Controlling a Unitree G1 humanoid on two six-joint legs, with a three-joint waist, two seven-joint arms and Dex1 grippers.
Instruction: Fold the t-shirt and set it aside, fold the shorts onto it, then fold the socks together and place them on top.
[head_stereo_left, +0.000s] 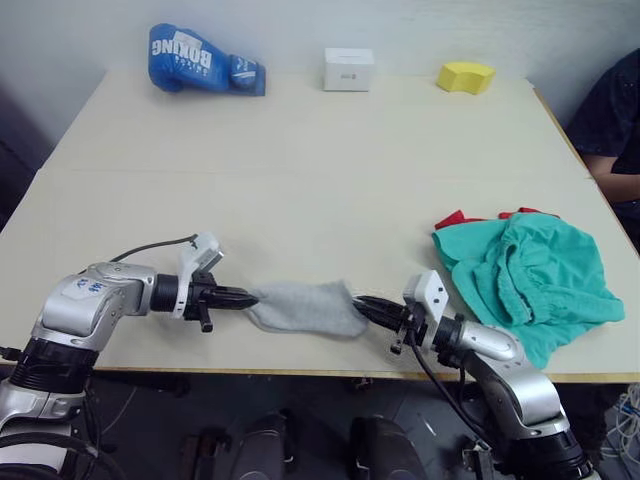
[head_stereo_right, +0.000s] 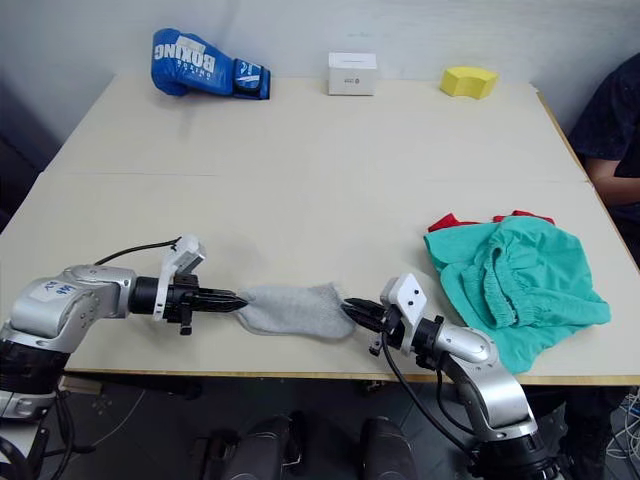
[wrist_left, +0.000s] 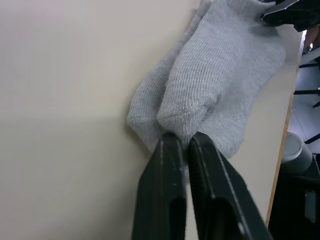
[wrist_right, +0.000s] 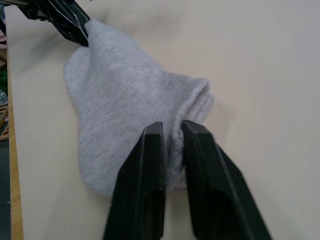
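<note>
The red t-shirt (head_stereo_left: 462, 217) is lying at the near right, mostly under the teal shorts (head_stereo_left: 530, 277). The grey socks (head_stereo_left: 305, 307) are stretching along the near edge, left gripper (head_stereo_left: 247, 297) and right gripper (head_stereo_left: 361, 305) each pinching an end. Sock step under way; next, they need folding and carrying right onto the shorts.

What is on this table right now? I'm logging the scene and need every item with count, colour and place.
light grey ankle socks: two, stacked, near edge, pinched at both ends
teal-green fabric shorts: one, right side, lying on the shirt
bright red t-shirt: one, peeking out beneath shorts
blue boxing glove: one, far left
white box: one, far centre
yellow sponge block: one, far right
person's dark sleeve: right edge
left hand: shut on socks
right hand: shut on socks
</note>
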